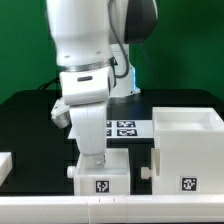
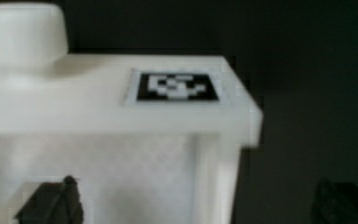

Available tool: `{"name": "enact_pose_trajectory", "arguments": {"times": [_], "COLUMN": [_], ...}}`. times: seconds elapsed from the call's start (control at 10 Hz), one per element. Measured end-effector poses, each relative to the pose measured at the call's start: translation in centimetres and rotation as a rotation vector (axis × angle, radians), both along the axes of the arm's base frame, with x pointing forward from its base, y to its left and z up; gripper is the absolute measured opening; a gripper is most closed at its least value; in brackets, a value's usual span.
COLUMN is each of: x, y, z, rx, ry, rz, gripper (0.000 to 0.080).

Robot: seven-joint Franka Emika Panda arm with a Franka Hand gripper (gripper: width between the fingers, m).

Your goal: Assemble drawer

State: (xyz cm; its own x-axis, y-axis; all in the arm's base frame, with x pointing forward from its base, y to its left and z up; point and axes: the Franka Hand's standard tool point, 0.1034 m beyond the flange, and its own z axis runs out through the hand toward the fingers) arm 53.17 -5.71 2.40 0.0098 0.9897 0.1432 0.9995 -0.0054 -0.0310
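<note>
A small white drawer tray [image 1: 101, 178] stands near the table's front edge, with a tag on its front face and a knob [image 1: 68, 172] on the side toward the exterior view's left. My gripper [image 1: 92, 156] is lowered onto it. In the wrist view the tray [image 2: 123, 130] fills the left and middle of the picture, showing its round knob [image 2: 19, 35] and a tag [image 2: 176, 87]. The gripper [image 2: 197, 205] is open: one dark fingertip [image 2: 51, 200] lies over the tray's hollow inside, the other [image 2: 346, 200] beyond its edge over the black table. The large cube-shaped housing [image 1: 186, 150] stands just to the exterior view's right.
The marker board [image 1: 122, 127] lies flat behind the tray. Another white part [image 1: 5, 165] shows at the exterior view's left edge. A white rail [image 1: 110, 205] runs along the front of the black table. The backdrop is green.
</note>
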Motion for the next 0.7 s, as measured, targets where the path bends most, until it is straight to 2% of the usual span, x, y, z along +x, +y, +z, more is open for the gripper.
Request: {"name": "enact_pose_trajectory", "arguments": {"times": [0.2, 0.4, 0.5, 0.6, 0.7], "x": [-0.69, -0.71, -0.71, -0.71, -0.71], "y": [-0.92, -1.03, -1.02, -1.02, -1.01], "z": [-0.98, -0.99, -1.0, -1.0, -1.0], "rx": [0.015, 0.017, 0.017, 0.017, 0.017], "ry": [0.015, 0.015, 0.015, 0.015, 0.015], "rz": [-0.013, -0.019, -0.019, -0.019, -0.018], "gripper": [0.0649, 0.0649, 0.0547, 0.0411, 0.0411]}}
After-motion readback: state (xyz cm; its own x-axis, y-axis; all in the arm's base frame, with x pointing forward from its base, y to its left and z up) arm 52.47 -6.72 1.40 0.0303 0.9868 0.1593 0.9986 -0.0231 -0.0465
